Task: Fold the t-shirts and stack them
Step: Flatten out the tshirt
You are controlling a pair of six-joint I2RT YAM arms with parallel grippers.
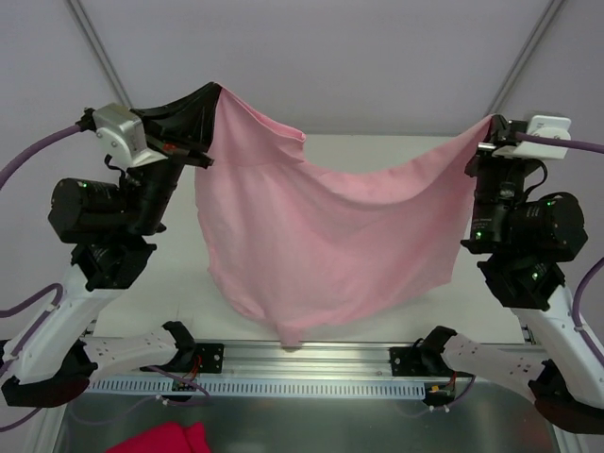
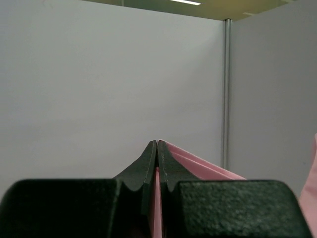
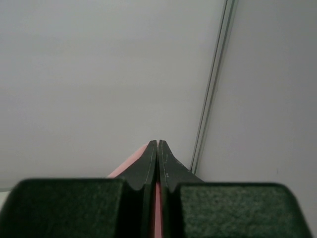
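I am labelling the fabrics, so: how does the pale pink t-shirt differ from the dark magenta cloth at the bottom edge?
The pale pink t-shirt hangs spread between the left gripper and the right gripper; the magenta cloth lies bunched, ungripped. The t-shirt is light, the magenta cloth far deeper in colour. Both look plain, unprinted.

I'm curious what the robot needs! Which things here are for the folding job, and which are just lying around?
For the job: pale pink t-shirt, hanging between the arms; left end effector and right end effector, each shut on it.
Just lying about: magenta cloth at the near edge, untouched.
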